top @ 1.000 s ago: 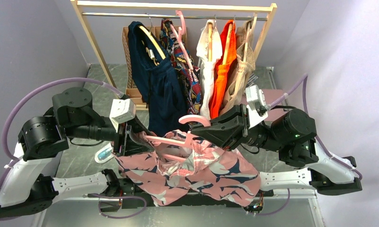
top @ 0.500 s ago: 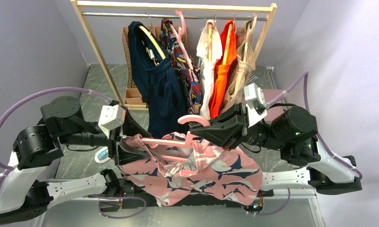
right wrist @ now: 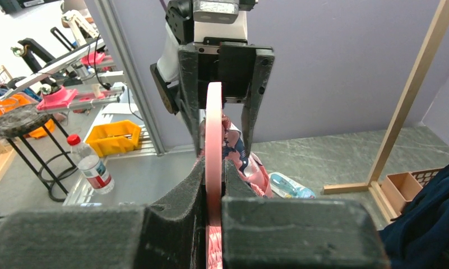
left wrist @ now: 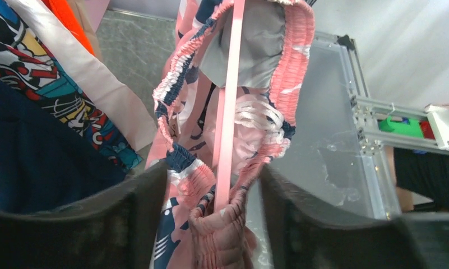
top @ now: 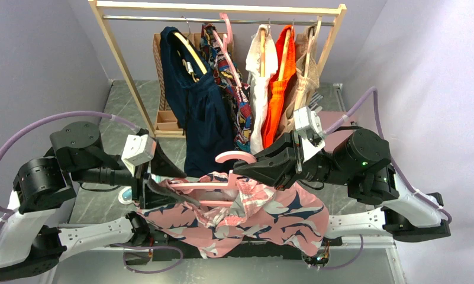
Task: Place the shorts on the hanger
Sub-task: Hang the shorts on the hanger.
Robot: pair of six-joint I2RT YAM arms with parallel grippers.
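Your left gripper (left wrist: 213, 188) hangs with its jaws spread wide, and your right gripper (right wrist: 213, 196) faces it, pinched tight on the hanger (right wrist: 213, 129), both forearms angled inward.

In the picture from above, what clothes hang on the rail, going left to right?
navy garment → multicolour patterned garment → white garment → orange garment → beige garment

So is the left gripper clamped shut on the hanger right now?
No, the left gripper stands open in its wrist view, both fingers set apart from the hanger bar that runs between them.
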